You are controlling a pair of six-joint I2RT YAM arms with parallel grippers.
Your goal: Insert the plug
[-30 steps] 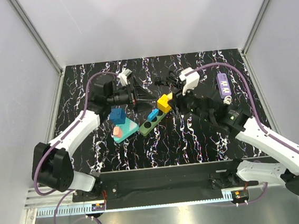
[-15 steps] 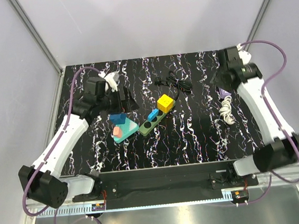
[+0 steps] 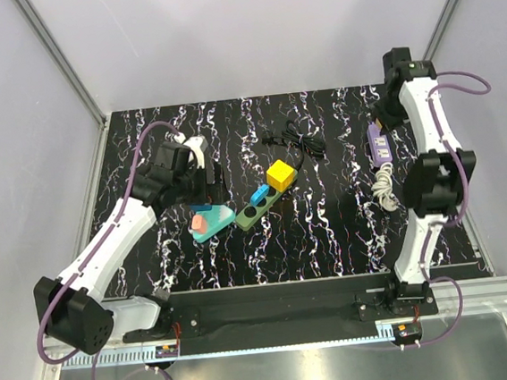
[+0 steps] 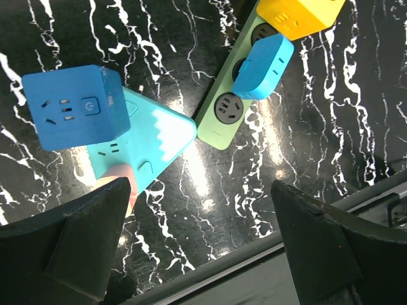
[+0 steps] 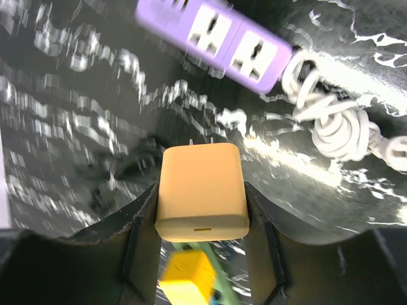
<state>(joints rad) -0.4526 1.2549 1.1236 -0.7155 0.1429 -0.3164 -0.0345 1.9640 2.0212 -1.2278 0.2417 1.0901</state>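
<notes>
Two arms reached over the black marbled tabletop [image 3: 330, 236]. Near 9 o'clock in the overhead view, the left gripper [image 3: 209, 172] hung over a cluster of sockets, its fingers [image 4: 76, 248] spread wide with nothing between them. Its wrist camera looked down on a blue cube socket [image 4: 73, 105] standing on a teal strip [image 4: 159, 140]. A green strip [image 4: 219, 121] lay just beside that strip at 2 o'clock, carrying a blue adapter [image 4: 267, 67] and a yellow cube [image 4: 299, 16]. A black cable [image 3: 295, 141] lay coiled at 12 o'clock from the yellow cube.

Toward 3 o'clock, the right gripper [image 3: 383, 113] pinched the tan plug [image 5: 202, 181] by its sides. The plug's prongs pointed at the purple strip [image 5: 222, 41] — apart from it, not seated in any socket. A white cord [image 5: 337, 127] lay bunched at that strip's end, toward 6 o'clock in the overhead view.
</notes>
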